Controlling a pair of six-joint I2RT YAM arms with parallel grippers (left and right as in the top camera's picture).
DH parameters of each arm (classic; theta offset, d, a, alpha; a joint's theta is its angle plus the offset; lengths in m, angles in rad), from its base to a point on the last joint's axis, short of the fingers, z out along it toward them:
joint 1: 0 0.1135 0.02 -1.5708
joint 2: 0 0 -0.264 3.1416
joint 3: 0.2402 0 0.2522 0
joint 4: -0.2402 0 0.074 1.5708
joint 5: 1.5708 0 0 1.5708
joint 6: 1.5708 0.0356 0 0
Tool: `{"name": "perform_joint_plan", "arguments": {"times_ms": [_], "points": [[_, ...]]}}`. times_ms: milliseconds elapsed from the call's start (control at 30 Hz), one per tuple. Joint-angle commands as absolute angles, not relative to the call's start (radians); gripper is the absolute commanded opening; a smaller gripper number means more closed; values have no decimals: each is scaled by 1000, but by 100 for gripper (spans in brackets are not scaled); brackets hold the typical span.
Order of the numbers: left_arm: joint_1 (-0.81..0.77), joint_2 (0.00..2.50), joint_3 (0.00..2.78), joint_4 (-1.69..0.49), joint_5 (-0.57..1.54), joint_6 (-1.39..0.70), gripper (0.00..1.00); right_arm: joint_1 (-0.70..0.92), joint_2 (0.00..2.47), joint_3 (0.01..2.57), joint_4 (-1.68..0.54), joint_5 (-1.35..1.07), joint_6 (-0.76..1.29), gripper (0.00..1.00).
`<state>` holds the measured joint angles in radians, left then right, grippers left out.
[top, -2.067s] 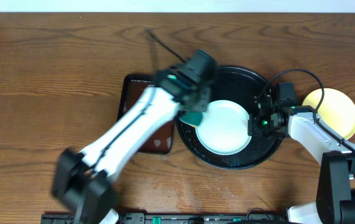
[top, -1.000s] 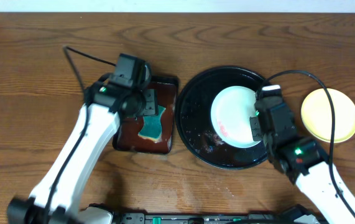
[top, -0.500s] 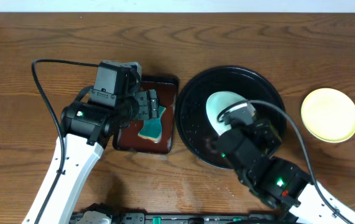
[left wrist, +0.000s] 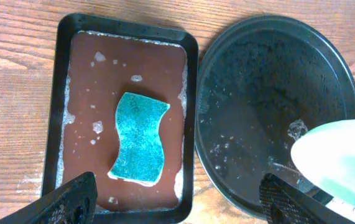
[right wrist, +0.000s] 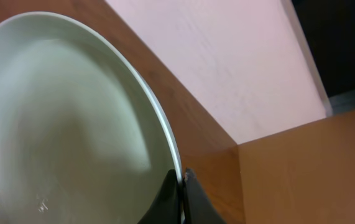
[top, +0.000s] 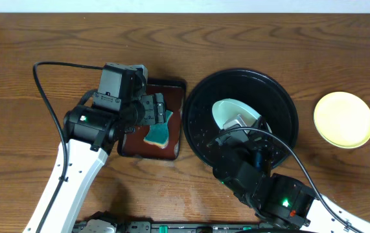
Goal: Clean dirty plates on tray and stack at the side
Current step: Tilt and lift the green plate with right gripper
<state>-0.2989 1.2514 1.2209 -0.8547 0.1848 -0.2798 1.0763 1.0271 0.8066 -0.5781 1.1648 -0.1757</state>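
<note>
The pale mint plate (top: 232, 110) is no longer lying flat in the black round tray (top: 282, 97); it is now being tipped up over the tray's middle, showing from overhead as a narrowed oval rather than a full circle, its long axis running roughly left to right and its hollow face turning up and toward the table's near edge; whether its far rim is touching the tray cannot be told. The right gripper (right wrist: 181, 185) is pinching its right rim, jaws clamped on the edge. No red smear is showing on the visible face, so wiping appears finished and transfer to the side is starting. The yellow plate (top: 343, 119) is waiting right of the tray. The left gripper (top: 159, 109), fingers spread and empty, is hovering over the sponge (left wrist: 137, 137), now lying in the brown rectangular tray (left wrist: 63, 93).
</note>
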Motion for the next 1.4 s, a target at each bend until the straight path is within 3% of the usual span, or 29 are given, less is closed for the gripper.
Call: {"name": "perform_joint_plan", "arguments": {"times_ms": [0, 1367], "points": [[-297, 1256, 1230, -855, 191, -270, 84, 1090, 1021, 808, -547, 1234, -212, 1], [-297, 1256, 1230, -855, 191, -270, 84, 1077, 1021, 808, -511, 1234, -197, 1]]}}
